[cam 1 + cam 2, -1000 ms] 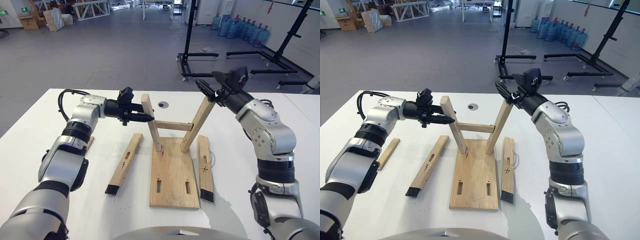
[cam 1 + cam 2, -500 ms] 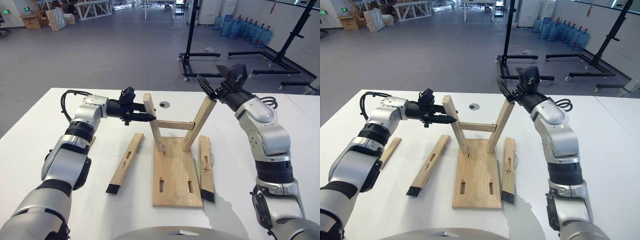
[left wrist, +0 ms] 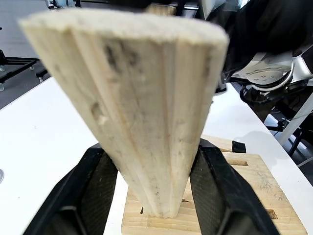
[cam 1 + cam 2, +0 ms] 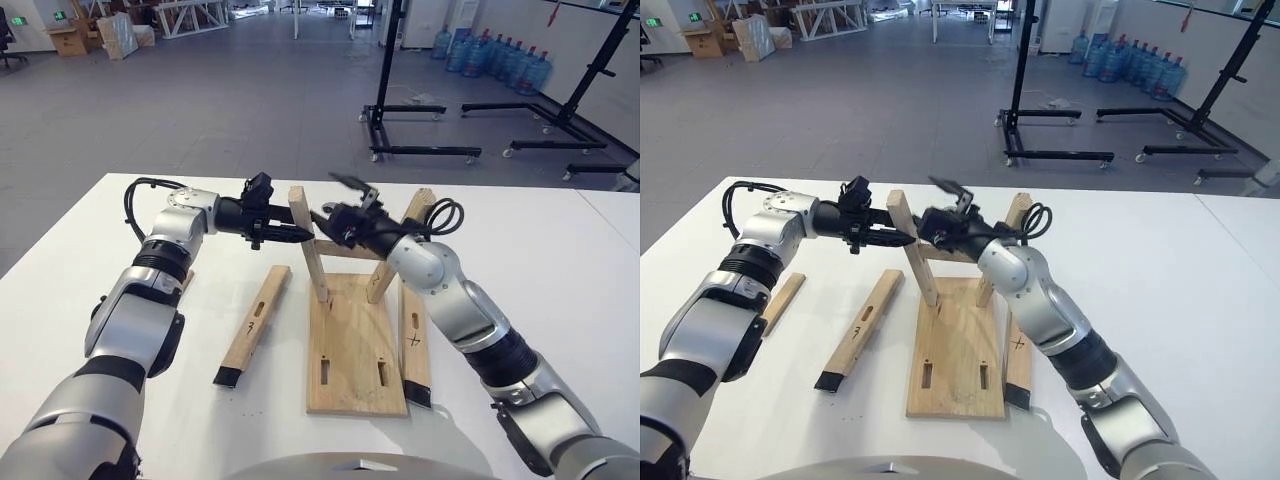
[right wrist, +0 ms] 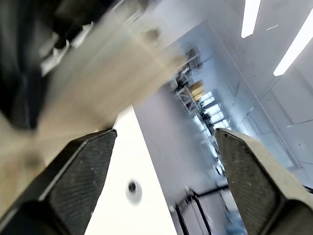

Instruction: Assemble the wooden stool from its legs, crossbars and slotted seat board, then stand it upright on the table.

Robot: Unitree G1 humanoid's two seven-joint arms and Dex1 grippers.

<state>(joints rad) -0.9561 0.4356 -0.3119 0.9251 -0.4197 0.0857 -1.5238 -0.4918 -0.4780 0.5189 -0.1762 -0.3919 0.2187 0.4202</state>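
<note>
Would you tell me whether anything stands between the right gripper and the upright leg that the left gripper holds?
Nothing visible does: the right gripper is open close beside the top of that leg, opposite the left gripper, above the crossbar.

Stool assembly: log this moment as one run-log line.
left gripper: shut on left leg, upright in seat board | right gripper: open, close beside left leg | spare legs: flat beside seat board

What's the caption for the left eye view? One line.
Left gripper clamps a standing leg; open right gripper hovers close by.
</note>
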